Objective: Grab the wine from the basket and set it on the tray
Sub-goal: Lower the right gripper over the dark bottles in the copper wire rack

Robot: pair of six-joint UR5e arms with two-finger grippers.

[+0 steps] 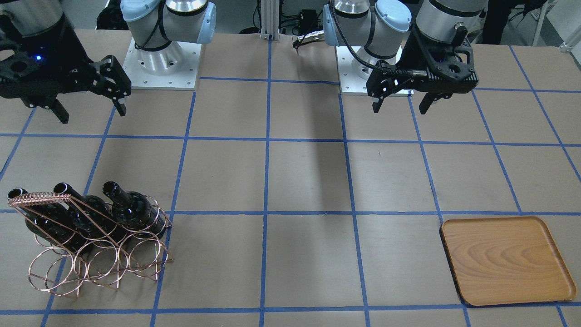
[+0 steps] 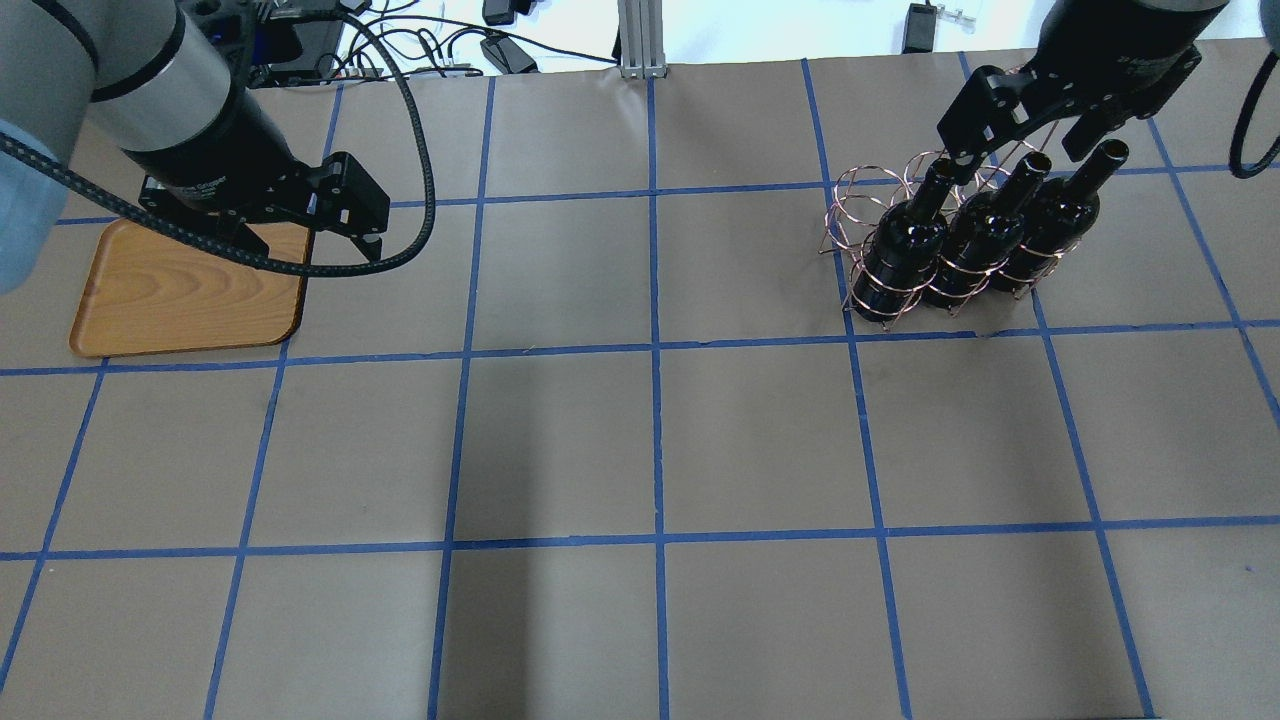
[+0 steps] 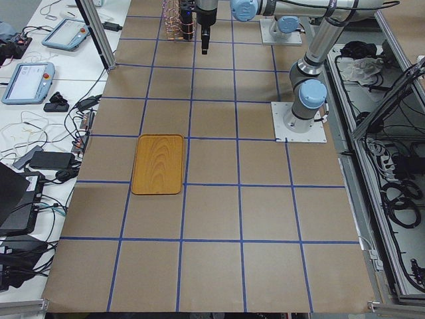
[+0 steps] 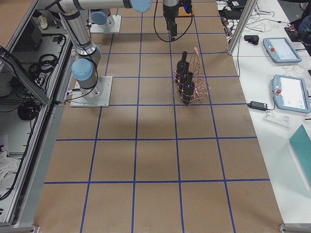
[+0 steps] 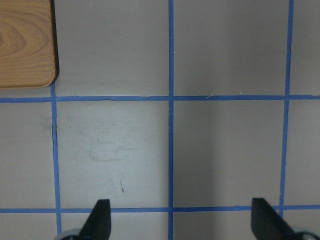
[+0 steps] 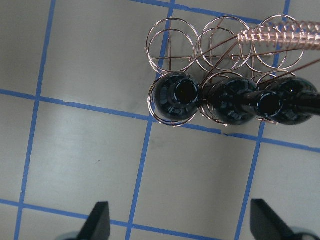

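Note:
Three near-black wine bottles (image 1: 131, 209) (image 2: 905, 250) (image 6: 175, 95) stand in a row, leaning, in the copper wire basket (image 1: 104, 263) (image 2: 855, 200) (image 6: 170, 42). My right gripper (image 1: 91, 113) (image 2: 1015, 150) (image 6: 182, 222) is open and empty, high above the bottle necks and offset towards the robot. The wooden tray (image 1: 506, 259) (image 2: 180, 300) (image 5: 25, 42) lies bare at the other end of the table. My left gripper (image 1: 400, 106) (image 2: 313, 248) (image 5: 182, 222) is open and empty, hovering above bare table, off the tray towards the robot.
Brown paper with blue tape grid lines covers the table (image 2: 650, 450). The two arm bases (image 1: 163, 63) (image 1: 363, 68) stand at the robot side. Tablets and cables lie beyond the far table edge (image 4: 286, 87).

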